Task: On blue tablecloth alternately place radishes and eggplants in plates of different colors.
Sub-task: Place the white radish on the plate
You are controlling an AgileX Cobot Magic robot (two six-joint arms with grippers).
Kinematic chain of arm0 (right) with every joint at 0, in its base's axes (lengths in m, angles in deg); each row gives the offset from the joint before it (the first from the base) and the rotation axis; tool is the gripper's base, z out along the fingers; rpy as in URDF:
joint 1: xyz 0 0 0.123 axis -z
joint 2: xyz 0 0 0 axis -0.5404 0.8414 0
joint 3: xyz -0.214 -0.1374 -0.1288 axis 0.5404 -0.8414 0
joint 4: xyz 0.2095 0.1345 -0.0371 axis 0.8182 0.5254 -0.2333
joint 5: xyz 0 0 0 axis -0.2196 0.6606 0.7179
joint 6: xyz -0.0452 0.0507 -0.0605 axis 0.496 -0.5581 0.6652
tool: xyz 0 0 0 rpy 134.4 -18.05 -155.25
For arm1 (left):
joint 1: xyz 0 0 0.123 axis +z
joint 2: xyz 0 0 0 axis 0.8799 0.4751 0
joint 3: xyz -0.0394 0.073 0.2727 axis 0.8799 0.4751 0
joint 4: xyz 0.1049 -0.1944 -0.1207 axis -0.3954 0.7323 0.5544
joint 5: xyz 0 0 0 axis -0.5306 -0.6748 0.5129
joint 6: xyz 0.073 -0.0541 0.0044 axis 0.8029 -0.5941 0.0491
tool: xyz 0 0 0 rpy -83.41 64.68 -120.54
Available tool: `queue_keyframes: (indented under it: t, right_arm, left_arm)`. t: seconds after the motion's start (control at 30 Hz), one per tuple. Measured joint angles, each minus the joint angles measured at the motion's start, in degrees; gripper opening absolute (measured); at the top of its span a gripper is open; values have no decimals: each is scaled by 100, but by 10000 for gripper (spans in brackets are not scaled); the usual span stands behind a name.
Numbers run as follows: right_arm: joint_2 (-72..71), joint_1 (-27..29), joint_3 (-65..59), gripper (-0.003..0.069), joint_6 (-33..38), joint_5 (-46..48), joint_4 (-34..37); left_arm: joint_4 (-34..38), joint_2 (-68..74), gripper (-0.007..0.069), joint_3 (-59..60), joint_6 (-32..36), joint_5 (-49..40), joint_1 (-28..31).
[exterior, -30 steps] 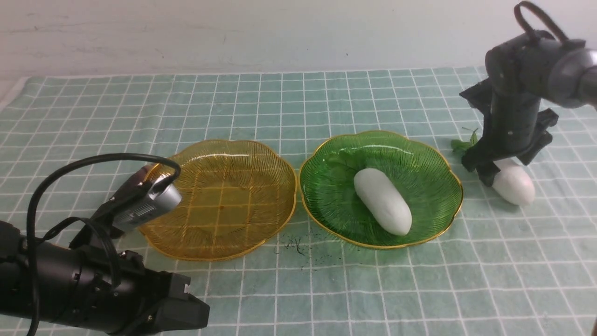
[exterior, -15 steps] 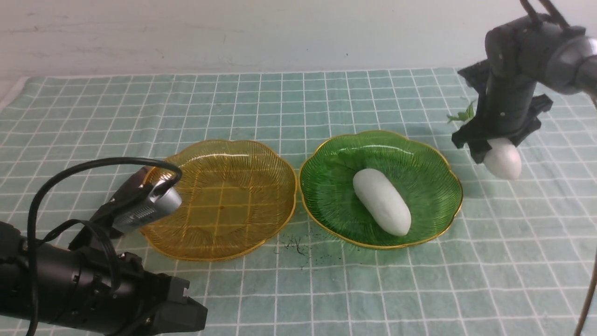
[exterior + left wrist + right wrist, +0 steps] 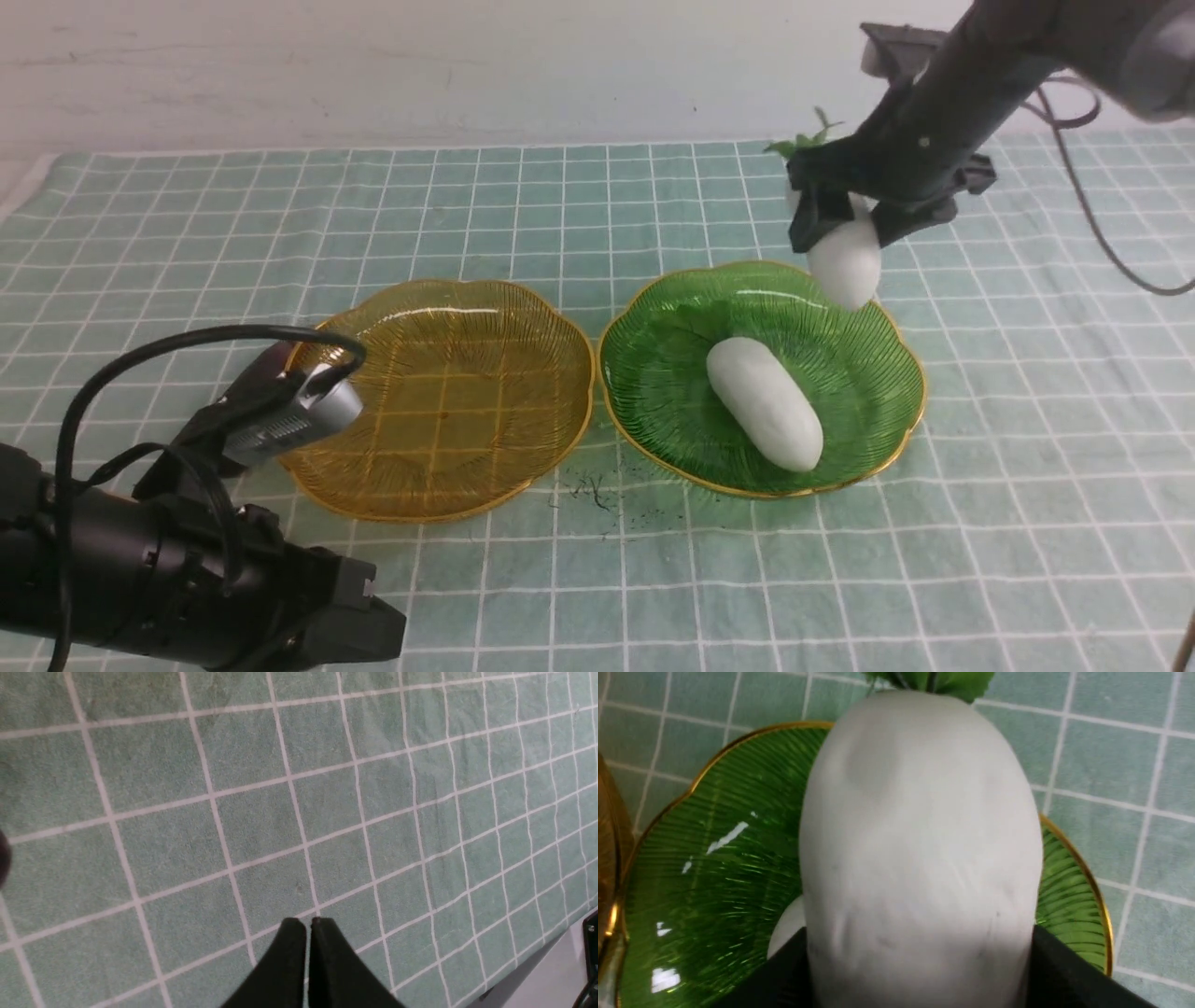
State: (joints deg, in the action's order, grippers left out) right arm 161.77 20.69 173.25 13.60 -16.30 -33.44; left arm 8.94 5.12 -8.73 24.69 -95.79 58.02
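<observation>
On the blue tablecloth (image 3: 560, 205) stand an empty amber plate (image 3: 467, 401) and a green plate (image 3: 672, 373). One white radish (image 3: 766, 403) lies in the green plate. My right gripper (image 3: 840, 219) is shut on a second radish (image 3: 845, 261), held in the air above the green plate's far right rim with its leaves pointing away. In the right wrist view this radish (image 3: 920, 849) fills the frame between the black fingers (image 3: 1064, 970), over the green plate (image 3: 714, 868). My left gripper (image 3: 308, 924) is shut and empty above bare cloth. An eggplant shows in part at the left edge of the left wrist view.
Dark crumbs (image 3: 593, 490) lie on the cloth in front of the gap between the plates. My left arm with its wrist camera (image 3: 289, 415) overlaps the amber plate's near left rim. The table's edge (image 3: 537, 961) shows in the left wrist view.
My right gripper has lifted the radish off the cloth to the right of the green plate and carried it up and left over the plate's far rim. The left arm has barely moved.
</observation>
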Motion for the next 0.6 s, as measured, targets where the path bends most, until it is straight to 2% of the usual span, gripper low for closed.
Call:
queue_keyframes:
  t: [0.23, 0.4, 0.57, 0.6]
  right_arm:
    - [376, -211, -5, 474, 93, 0, -649]
    - [466, -212, -11, 474, -243, 0, -882]
    - [454, -216, -40, 596, -503, -8, -882]
    - [444, -216, -51, 602, -547, -8, -882]
  left_arm:
    - [-179, 0, -3, 0, 0, 4, 0]
    - [-194, 4, -3, 0, 0, 28, 0]
    - [-207, 4, 1, 0, 0, 150, 0]
    - [-207, 4, 1, 0, 0, 150, 0]
